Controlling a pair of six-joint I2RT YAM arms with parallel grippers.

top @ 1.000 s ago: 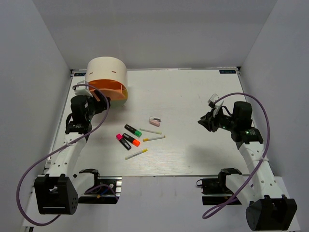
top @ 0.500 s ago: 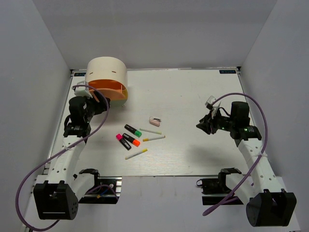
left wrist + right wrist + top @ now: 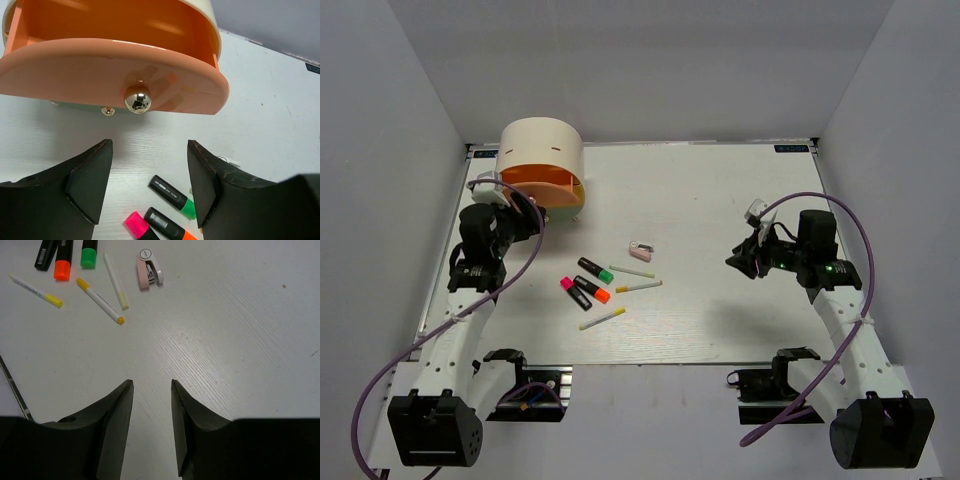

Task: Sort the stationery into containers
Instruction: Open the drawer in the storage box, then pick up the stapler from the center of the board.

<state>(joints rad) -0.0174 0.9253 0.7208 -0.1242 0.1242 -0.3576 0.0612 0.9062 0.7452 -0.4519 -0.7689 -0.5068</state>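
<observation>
Since the earlier frame the left gripper (image 3: 150,152) sits slightly farther from the organiser (image 3: 542,150) at upper left, half-open and empty like the right gripper (image 3: 151,390), and may bump the orange drawer (image 3: 115,70) shut while the stationery (image 3: 592,289) lies mid-frame.

White wood-grain table (image 3: 720,200), plain grey walls (image 3: 640,70)

Pink highlighter (image 3: 136,225) cropped below, organiser (image 3: 115,75) top cut off
</observation>
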